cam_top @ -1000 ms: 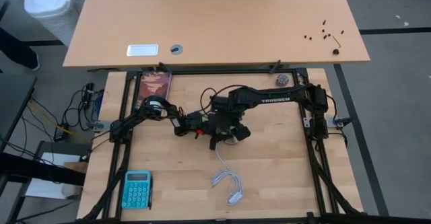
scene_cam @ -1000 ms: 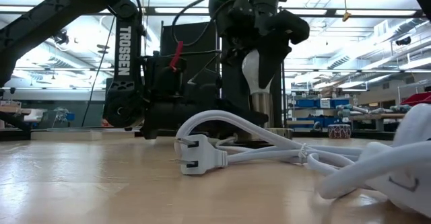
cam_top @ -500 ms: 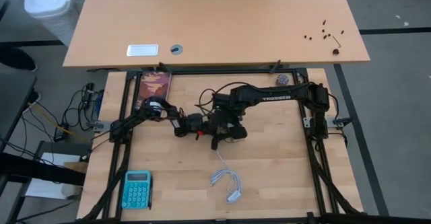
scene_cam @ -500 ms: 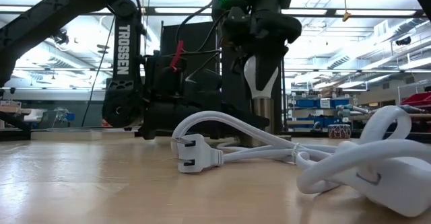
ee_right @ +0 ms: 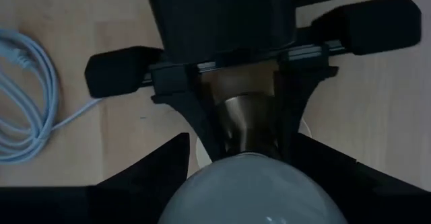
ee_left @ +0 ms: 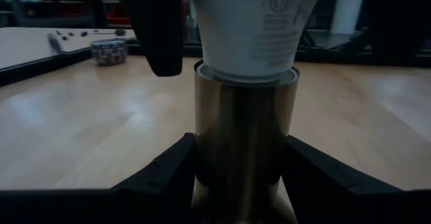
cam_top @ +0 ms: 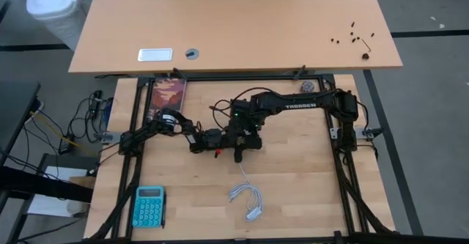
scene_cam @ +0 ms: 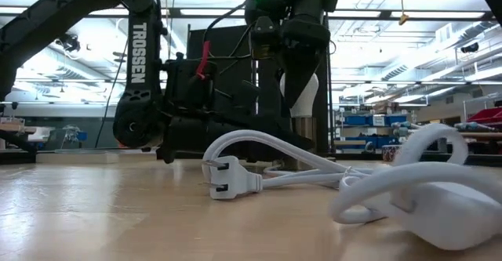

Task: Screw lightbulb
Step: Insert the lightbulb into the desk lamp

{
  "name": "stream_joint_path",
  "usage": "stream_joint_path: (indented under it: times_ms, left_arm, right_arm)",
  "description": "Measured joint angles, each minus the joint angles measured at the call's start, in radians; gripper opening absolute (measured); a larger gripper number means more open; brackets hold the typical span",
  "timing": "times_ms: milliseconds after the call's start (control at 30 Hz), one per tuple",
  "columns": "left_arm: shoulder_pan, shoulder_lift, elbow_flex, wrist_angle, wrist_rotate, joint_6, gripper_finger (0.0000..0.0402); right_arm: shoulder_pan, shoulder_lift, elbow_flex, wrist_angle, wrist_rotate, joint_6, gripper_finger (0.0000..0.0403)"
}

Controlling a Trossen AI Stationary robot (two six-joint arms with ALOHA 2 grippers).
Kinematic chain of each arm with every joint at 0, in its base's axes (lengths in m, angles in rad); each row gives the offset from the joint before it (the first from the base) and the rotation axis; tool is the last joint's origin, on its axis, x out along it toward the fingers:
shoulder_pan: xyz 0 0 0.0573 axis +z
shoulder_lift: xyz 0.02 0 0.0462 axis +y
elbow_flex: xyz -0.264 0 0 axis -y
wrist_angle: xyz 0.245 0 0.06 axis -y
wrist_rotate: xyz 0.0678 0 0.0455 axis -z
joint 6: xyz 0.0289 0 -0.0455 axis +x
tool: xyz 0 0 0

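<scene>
The white lightbulb [ee_left: 259, 29] stands upright with its base in a brass-coloured socket [ee_left: 246, 143] at the table's middle. My left gripper [ee_left: 246, 177] reaches in level from the table's left and is shut on the socket. My right gripper [ee_right: 242, 183] comes down from above and is shut on the lightbulb [ee_right: 242, 194]. In the high view both grippers [cam_top: 223, 140] [cam_top: 245, 138] meet and hide the bulb. The low view shows the bulb [scene_cam: 304, 92] below the right gripper [scene_cam: 302, 38]. My left gripper pinches the socket's round wall [ee_left: 202, 150] between its two fingers, low on the cylinder. The fingers come level from the table's left, one on each side. The socket stands upright on the table. My right gripper pinches the bulb's wide glass part [ee_right: 202, 190] between its two fingers [ee_right: 155, 177]. The fingers point down from above. The bulb stands upright, its base inside the socket's mouth [ee_left: 246, 76].
A white cord with a plug [scene_cam: 231, 179] and coiled loops [cam_top: 248, 198] lies near the table's front. A teal calculator [cam_top: 149, 206] sits at the near left, a book [cam_top: 168, 97] at the far left, a small patterned ball [cam_top: 306, 87] at the far right.
My right gripper has rolled about the bulb's upright axis, its fingers swinging round with the bulb. My left gripper has swung a little while holding the socket. The white cord's near loops have shifted on the table.
</scene>
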State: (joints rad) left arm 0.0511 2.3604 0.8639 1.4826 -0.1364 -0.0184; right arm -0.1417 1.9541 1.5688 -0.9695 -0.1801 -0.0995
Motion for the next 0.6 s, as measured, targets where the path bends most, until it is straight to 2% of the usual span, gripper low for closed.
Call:
stream_joint_path:
  times_ms: [200, 467, 600]
  left_arm:
    - [-0.017, 0.0, 0.0, -0.003, -0.07, 0.0, 0.0198]
    - [-0.04, 0.0, 0.003, -0.007, -0.181, -0.012, 0.0198]
    - [-0.055, 0.0, 0.01, -0.012, -0.25, -0.012, 0.0198]
  right_arm:
    - [-0.029, 0.001, -0.001, -0.033, 0.018, 0.08, 0.0271]
    - [-0.06, 0.001, -0.001, -0.013, 0.025, 0.184, 0.0255]
    - [-0.063, 0.001, -0.002, 0.003, 0.065, 0.266, 0.0266]
